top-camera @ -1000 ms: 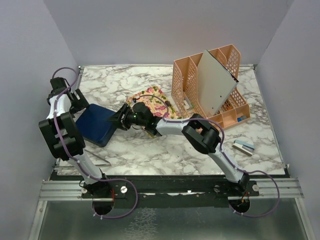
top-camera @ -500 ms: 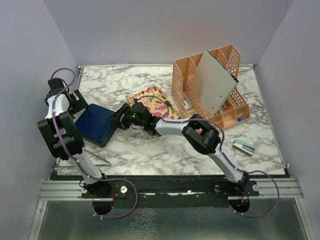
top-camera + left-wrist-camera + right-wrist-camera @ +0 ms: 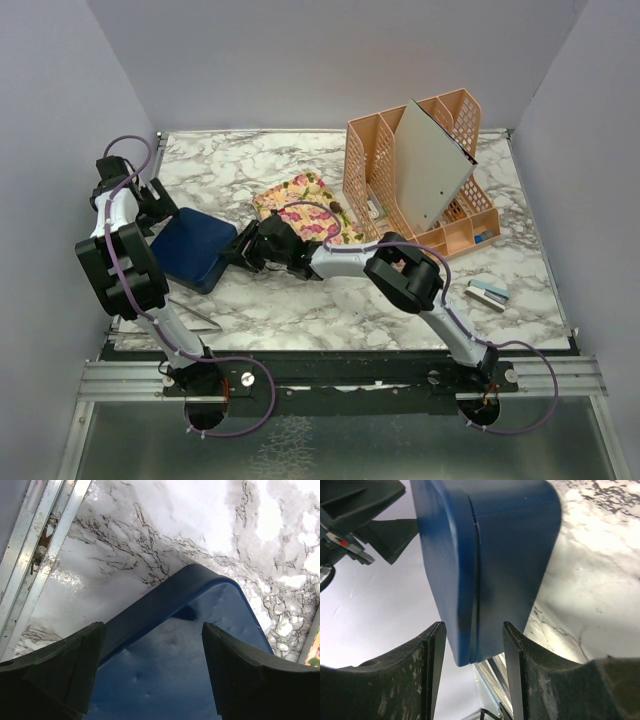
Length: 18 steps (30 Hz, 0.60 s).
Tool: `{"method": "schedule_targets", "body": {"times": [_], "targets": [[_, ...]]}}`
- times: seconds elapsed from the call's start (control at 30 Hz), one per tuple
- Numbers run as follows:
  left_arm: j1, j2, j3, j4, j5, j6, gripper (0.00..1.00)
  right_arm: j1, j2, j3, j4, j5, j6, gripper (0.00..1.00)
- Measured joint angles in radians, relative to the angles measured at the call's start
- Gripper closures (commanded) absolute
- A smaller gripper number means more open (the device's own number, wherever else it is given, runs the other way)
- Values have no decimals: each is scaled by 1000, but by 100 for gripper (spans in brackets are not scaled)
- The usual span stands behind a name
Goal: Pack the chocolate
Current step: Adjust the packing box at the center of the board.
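Observation:
No chocolate pieces show in any view. The dark blue square box [image 3: 190,250] lies shut on the marble table at the left. My left gripper [image 3: 160,205] hovers over its far left corner, open and empty. In the left wrist view the box lid [image 3: 190,645] fills the space below the spread gripper [image 3: 152,630]. My right gripper [image 3: 238,250] is at the box's right edge. In the right wrist view the box corner [image 3: 505,540] sits between the open gripper [image 3: 473,630], with a small gap on each side.
A floral paper [image 3: 305,200] lies at the middle back. A peach desk organiser [image 3: 460,225] with a grey board [image 3: 430,165] stands at the back right. A small blue and white item [image 3: 488,292] lies front right. A metal rail [image 3: 45,555] edges the table at the left.
My right gripper has moved down at the box's right edge. The left gripper has shifted slightly.

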Motion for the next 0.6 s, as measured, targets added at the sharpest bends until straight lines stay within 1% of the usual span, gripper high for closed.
{"method": "schedule_targets", "body": {"times": [0.3, 0.5, 0.6], "targets": [[0, 0, -2, 10, 30, -7, 16, 8, 2, -2, -1, 8, -17, 48], [0, 0, -8, 16, 45, -10, 16, 8, 8, 0, 15, 11, -40, 57], [0, 0, -16, 22, 48, -11, 16, 8, 8, 0, 28, 14, -57, 58]]}}
